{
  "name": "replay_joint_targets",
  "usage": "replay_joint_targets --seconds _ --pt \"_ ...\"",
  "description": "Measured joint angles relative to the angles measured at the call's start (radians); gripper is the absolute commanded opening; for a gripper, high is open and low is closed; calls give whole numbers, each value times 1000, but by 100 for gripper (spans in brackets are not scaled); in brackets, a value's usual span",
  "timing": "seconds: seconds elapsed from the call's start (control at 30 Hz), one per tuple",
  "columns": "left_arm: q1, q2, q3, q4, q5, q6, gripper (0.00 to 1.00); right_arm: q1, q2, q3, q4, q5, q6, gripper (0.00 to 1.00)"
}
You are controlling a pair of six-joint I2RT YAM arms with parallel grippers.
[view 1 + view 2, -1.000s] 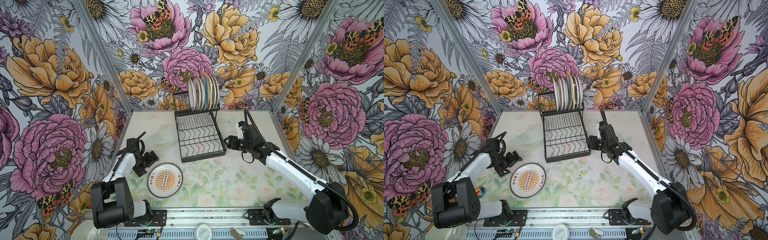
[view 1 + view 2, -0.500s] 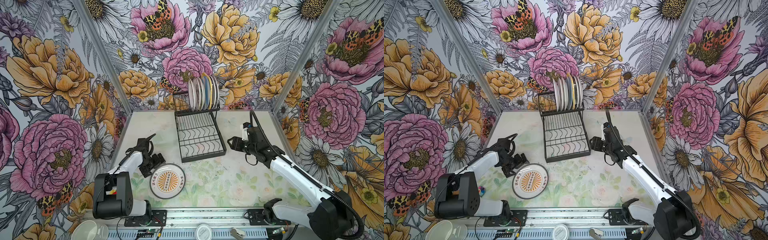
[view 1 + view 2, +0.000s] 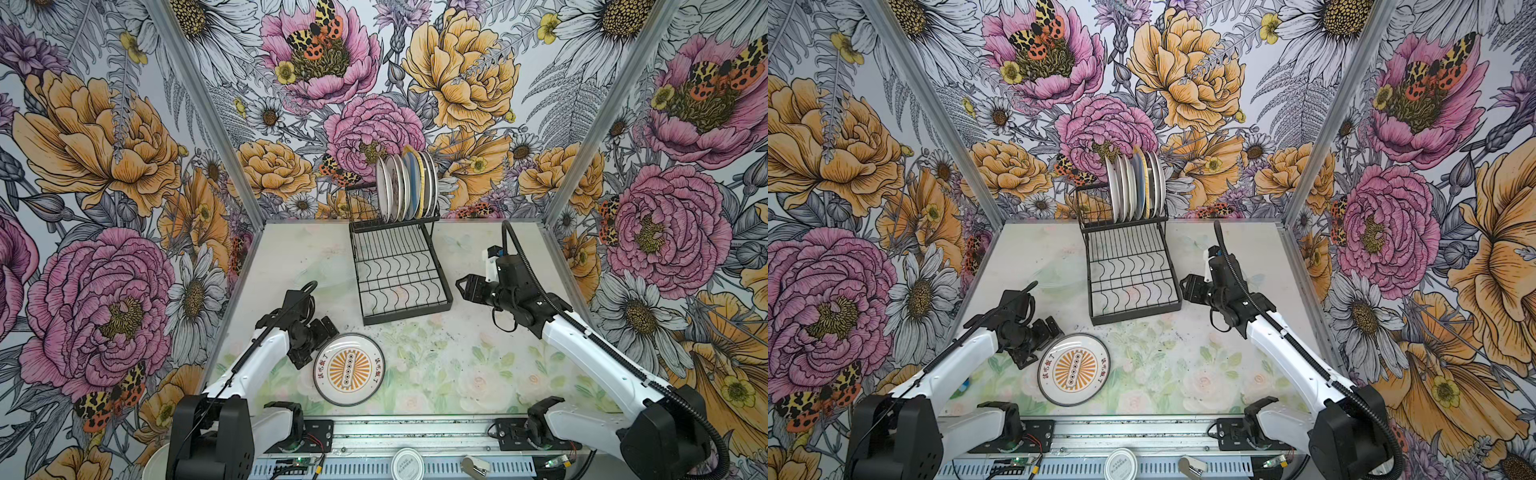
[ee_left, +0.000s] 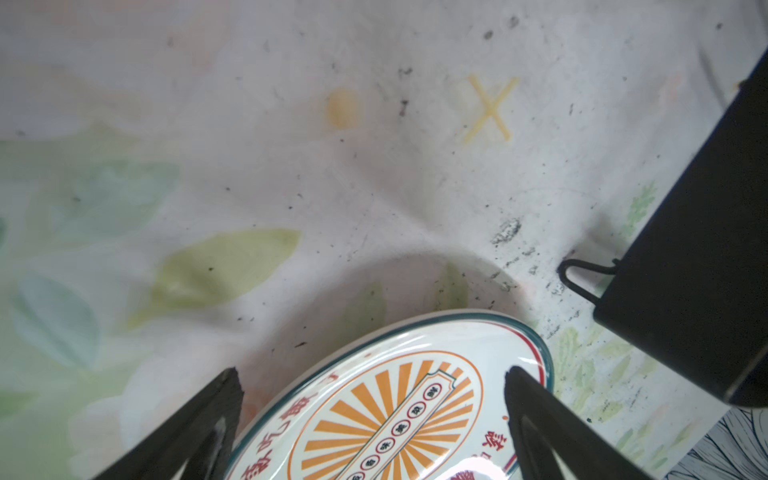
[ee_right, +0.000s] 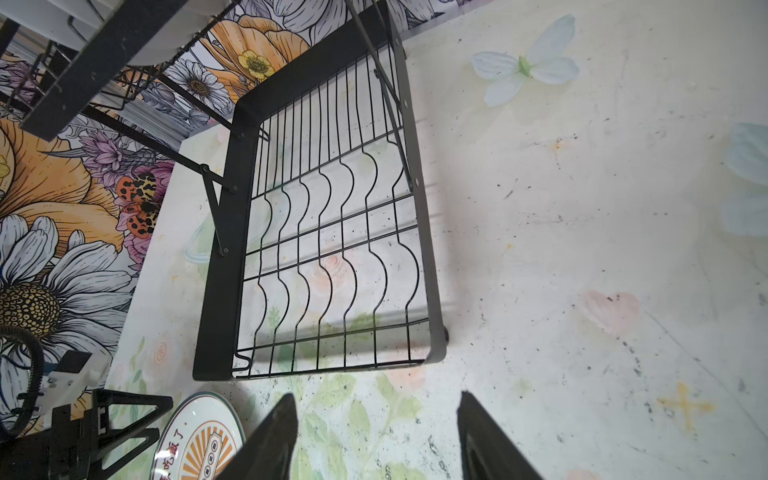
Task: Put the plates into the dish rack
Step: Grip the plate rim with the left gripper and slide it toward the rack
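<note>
Beside rack [image 3: 407, 316], right claw [image 3: 463, 289] parted, empty; left claw [image 3: 316, 344] spread wide at rim of flat plate [image 3: 349, 369].

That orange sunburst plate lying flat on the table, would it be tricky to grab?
Probably stiff and brittle: the sunburst plate looks like glazed ceramic. Its glossy glare suggests a slippery rim. Lying flat on the table, it would likely slide, not roll, if pushed.

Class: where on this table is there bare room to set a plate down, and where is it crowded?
Free: the table between the sunburst plate, the dish rack and the right arm; also left of the rack. Crowded: the upper tier's racked plates, and the left gripper at that plate.
</note>
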Motion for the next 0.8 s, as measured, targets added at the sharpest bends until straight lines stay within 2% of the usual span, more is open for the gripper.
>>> replay_joint_targets --seconds 0.17,0.4,0.63,0.8 --pt "-55 -44 -56 -24 -36 -83 99 0 0 0 0 0 0 62" --pt "-138 -89 -57 -27 -32 -115 99 0 0 0 0 0 0 62" --pt "-318 -77 -57 13 -3 -165 99 0 0 0 0 -9 0 62" --pt "-459 28 -25 79 12 -197 99 0 0 0 0 -17 1 62"
